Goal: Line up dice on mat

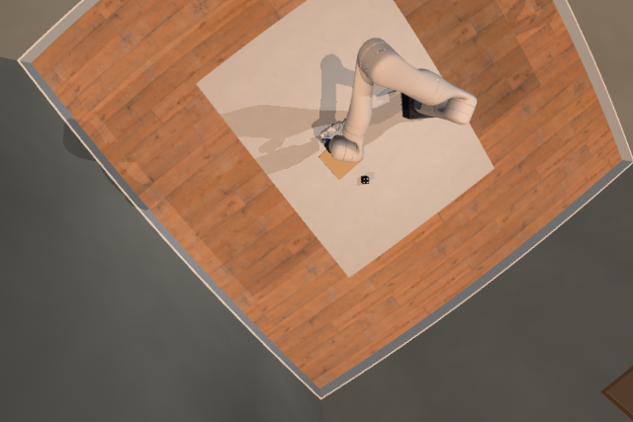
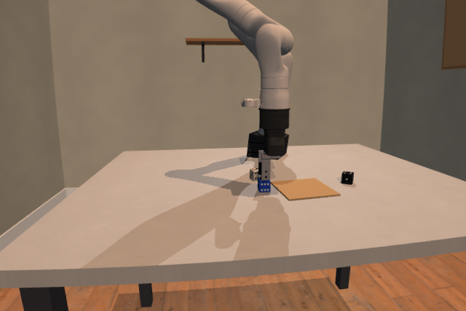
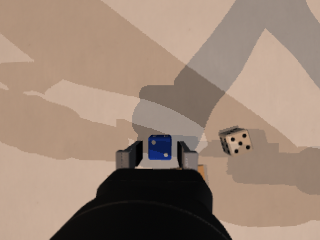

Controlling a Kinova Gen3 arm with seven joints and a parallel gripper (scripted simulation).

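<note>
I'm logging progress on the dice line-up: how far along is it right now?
Nothing is placed yet: the mat is bare. In hand: the open gripper straddles the blue die, which shows two on top, on the table beside the mat, not yet gripped. Left: grasp and place it, then the white die and the black die, both off the mat, in order away from the base, then let go.

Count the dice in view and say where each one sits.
3. The blue die sits on the table between the open gripper's fingers, just off the mat's edge. The white die sits beside it. The black die sits past the mat's opposite side.
</note>
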